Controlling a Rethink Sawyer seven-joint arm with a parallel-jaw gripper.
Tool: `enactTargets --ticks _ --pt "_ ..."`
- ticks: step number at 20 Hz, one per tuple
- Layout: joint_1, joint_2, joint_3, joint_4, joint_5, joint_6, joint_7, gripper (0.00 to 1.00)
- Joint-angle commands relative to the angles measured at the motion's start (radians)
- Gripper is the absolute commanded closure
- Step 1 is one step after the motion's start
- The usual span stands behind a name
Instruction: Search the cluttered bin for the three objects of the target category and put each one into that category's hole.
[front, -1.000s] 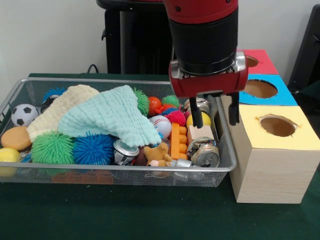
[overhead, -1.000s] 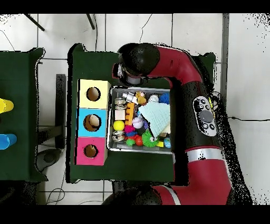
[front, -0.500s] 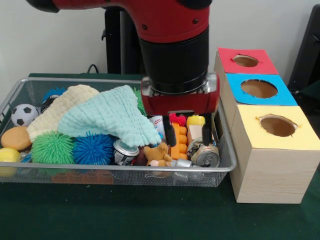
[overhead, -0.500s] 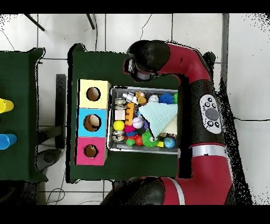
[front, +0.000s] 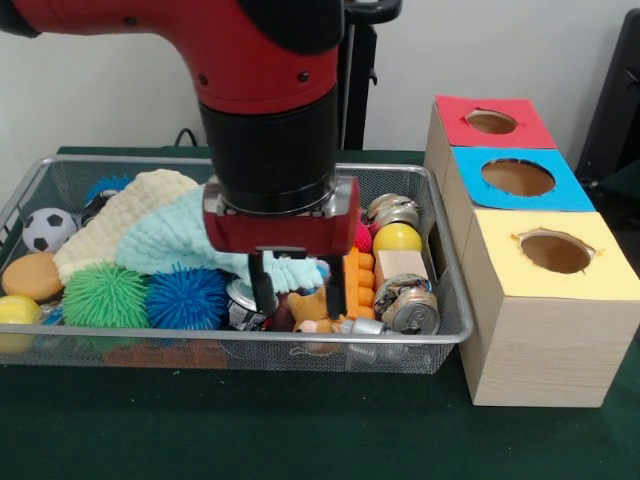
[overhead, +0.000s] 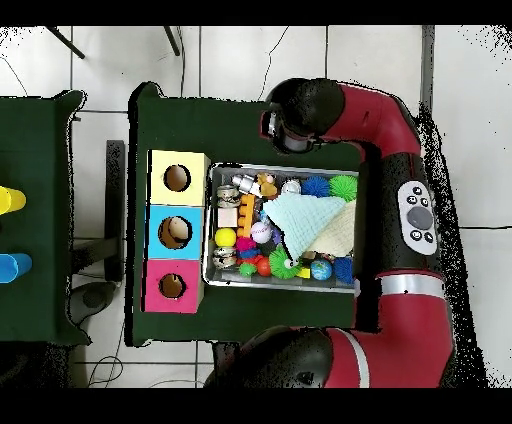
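The silver wire-mesh bin is full of toys, cans and cloths; it also shows in the overhead view. My gripper is open and above the bin's front. In the front view its two fingers only seem to stand either side of a small brown plush animal, which lies against the front wall and also shows in the overhead view. The fingers do not touch it. The yellow duck is hidden. The round hole in the red panel is at the far right, farthest of three; it also shows in the overhead view.
A mint cloth and a cream cloth cover the bin's middle. Green and blue spiky balls lie at the front left, and cans and an orange brick beside the plush animal. The blue-topped and yellow-topped holes stand nearer.
The arm has swung from beside the boxes to the picture's left in the front view and come down slightly, still above the bin. The gripper has stayed open.
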Motion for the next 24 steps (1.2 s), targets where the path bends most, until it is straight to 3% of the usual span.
enactTargets --ticks 1,12,18,24 --pt "-0.034 0.026 0.009 0.012 -0.076 0.01 -0.202 0.0" --pt "-0.051 -0.093 0.014 0.281 -0.076 -0.08 -0.148 0.0" --pt "-0.062 -0.121 0.025 0.365 -0.081 -0.142 -0.126 0.0" --pt "-0.055 -0.128 0.026 0.394 -0.089 -0.166 -0.11 0.0"
